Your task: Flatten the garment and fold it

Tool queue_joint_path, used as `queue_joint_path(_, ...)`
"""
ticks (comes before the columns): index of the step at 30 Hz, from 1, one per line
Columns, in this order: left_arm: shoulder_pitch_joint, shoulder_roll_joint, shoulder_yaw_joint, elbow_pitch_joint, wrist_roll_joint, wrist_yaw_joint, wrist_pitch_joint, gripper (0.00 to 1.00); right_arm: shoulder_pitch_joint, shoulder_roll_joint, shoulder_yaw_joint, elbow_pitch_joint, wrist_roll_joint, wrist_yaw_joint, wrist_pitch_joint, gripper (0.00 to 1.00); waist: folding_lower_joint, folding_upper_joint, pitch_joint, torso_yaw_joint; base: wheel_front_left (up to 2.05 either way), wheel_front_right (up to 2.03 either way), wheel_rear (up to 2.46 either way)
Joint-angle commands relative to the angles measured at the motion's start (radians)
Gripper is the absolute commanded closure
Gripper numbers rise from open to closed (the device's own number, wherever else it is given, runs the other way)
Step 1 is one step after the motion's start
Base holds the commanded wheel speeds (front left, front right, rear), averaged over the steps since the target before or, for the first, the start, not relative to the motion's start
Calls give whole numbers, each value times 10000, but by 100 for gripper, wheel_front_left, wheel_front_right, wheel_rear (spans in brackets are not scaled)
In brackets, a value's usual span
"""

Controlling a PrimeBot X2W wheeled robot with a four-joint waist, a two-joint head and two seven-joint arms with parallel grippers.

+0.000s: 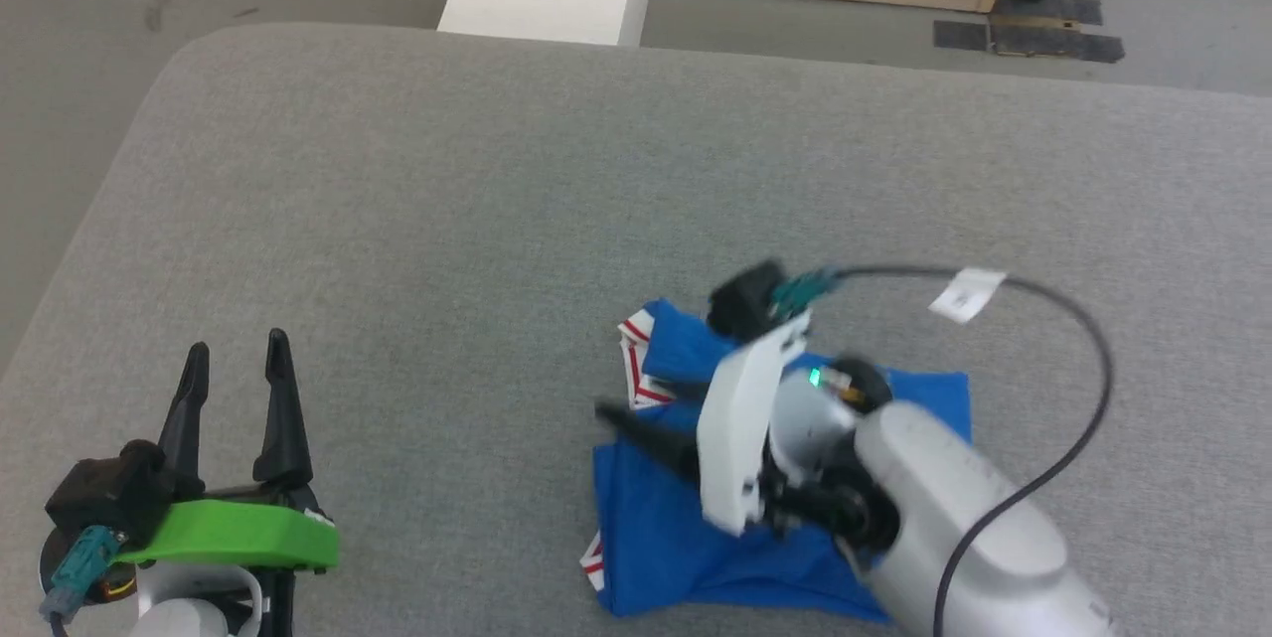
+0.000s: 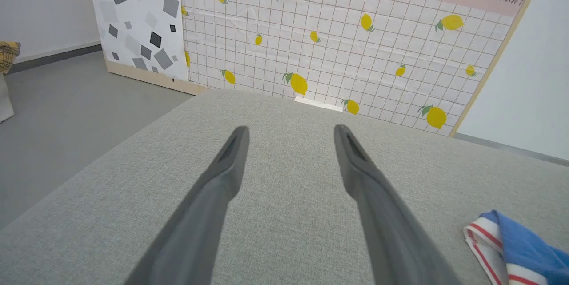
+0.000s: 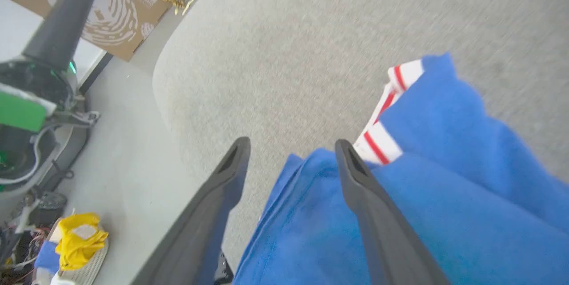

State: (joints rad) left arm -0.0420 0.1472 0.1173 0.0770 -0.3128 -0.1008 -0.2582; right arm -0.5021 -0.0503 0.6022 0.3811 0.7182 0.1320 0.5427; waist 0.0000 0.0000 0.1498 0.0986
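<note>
The garment (image 1: 686, 528) lies on the grey bench (image 1: 417, 220), in the near right part of the head view. It is not flat: the blue cloth is bunched and doubled over itself, and the red-and-white striped trim (image 1: 636, 359) shows at its left edge.

Your right jaws are spread apart and pinch nothing. In the right wrist view one of the dark fingers (image 3: 378, 214) is over the blue cloth, just beside the striped trim, and the other is over the bare bench next to the garment's edge. I cannot tell if the tips touch the cloth. In the head view the right arm (image 1: 954, 508) covers the middle of the garment.

Your left jaws are also spread, with nothing between them. They are at the lower left of the head view, well apart from the garment, pointing across the bare bench. In the left wrist view a corner of the garment shows at the lower right.
</note>
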Motion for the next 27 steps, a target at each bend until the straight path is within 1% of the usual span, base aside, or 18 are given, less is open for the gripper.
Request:
queue_joint_path(1, -39, -23, 47, 0, 150, -56, -36, 0, -309, 0, -215, -189, 68, -13, -342, 0, 0, 0, -128, -165, 0, 0, 0)
queue_joint_path(3, 12, -23, 118, -28, 166, -44, -36, 0, -378, 0, -723, -341, -129, -13, -765, 0, 0, 0, -238, -322, 0, 0, 0)
queue_joint_path(7, 157, -52, 233, -110, 212, -17, -36, 0, -66, -142, -2190, -603, -1497, -13, -931, 0, 0, 0, -433, -644, 0, 0, 0)
queue_joint_path(10, 267, -109, 248, -194, 267, 1, -36, 0, 676, -416, -3481, -1094, -2724, -13, -493, 0, 0, 0, -519, -816, 0, 0, 0)
queue_joint_path(12, 347, -149, 237, -261, 311, 7, -36, 0, 1334, -451, -4287, -1591, -3412, -13, -78, 0, 0, 0, -534, -887, 0, 0, 0)
queue_joint_path(14, 372, -169, 239, -328, 327, 7, -36, 0, 2046, -406, -4876, -2146, -3973, -13, 487, 0, 0, 0, -474, -941, 0, 0, 0)
queue_joint_path(18, 358, -194, 231, -391, 343, -6, -36, 0, 3343, -240, -5476, -3032, -4651, -13, 1420, 0, 0, 0, -370, -972, 0, 0, 0)
queue_joint_path(20, 336, -204, 226, -406, 345, -15, -36, 0, 3786, -164, -5573, -3257, -4883, -13, 1652, 0, 0, 0, -308, -969, 0, 0, 0)
queue_joint_path(23, 311, -223, 211, -401, 350, -28, -36, 0, 4183, -79, -5528, -3235, -5017, -13, 1893, 0, 0, 0, -235, -939, 0, 0, 0)
queue_joint_path(27, 278, -242, 207, -378, 343, -46, -36, 0, 4298, -32, -5363, -2824, -5198, -13, 1961, 0, 0, 0, -161, -895, 0, 0, 0)
